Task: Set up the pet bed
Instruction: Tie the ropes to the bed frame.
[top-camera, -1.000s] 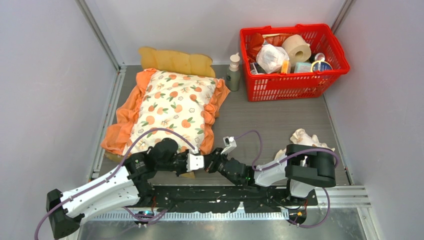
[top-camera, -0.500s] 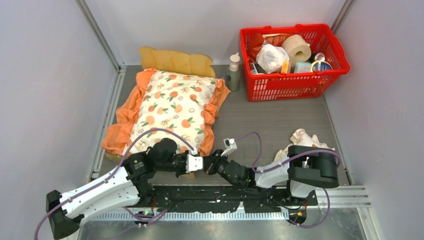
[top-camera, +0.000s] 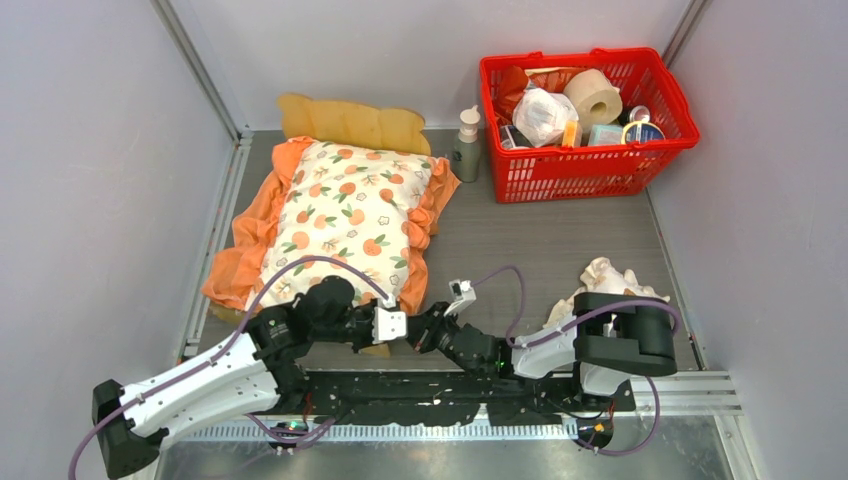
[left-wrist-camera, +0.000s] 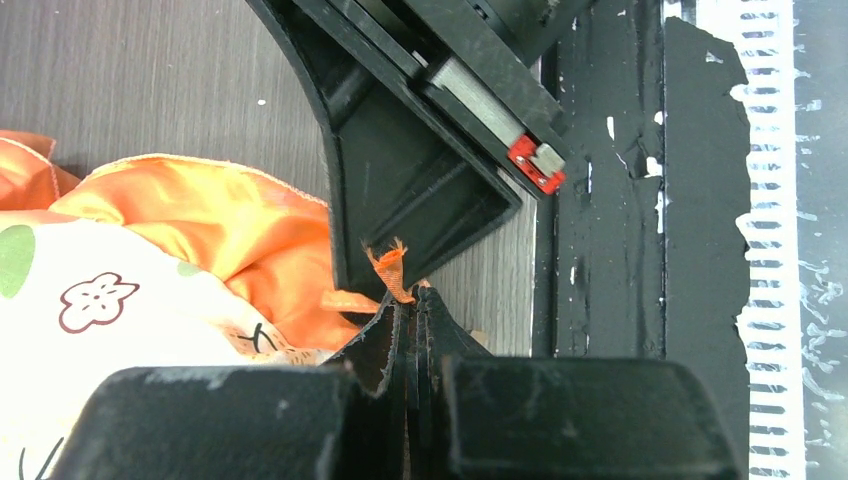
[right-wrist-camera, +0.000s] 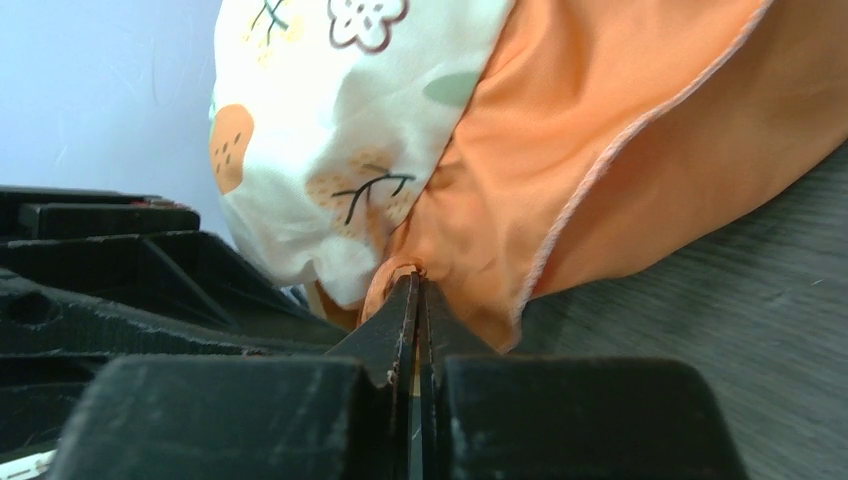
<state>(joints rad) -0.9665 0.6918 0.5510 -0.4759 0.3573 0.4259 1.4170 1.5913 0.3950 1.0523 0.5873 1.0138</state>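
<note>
The pet bed (top-camera: 300, 112) lies straight ahead of both grippers. Its long axis runs away from them to the scalloped headboard (top-camera: 380, 125) at the far end, tilted a little to their left at the near end. Most of the frame is hidden under the orange-print cushion (top-camera: 350, 215), so where its near rail sits cannot be told for sure.

Both hands meet at the cushion's near right corner. The left gripper (left-wrist-camera: 410, 300) has its jaws pressed together on a frayed orange strand (left-wrist-camera: 388, 270) at the hem. The right gripper (right-wrist-camera: 418, 285) is just beside it on the right, jaws also pressed together. It pinches the orange ruffle (right-wrist-camera: 640, 150) where it joins the cream cover.

Neither arm is clearly nearer, since both are at the same corner (almost fingertip to fingertip). The cushion's length lies along the bed and beyond the fingers. Any tug to square it would likely run along that axis, toward or away from the arms, not sideways.
</note>
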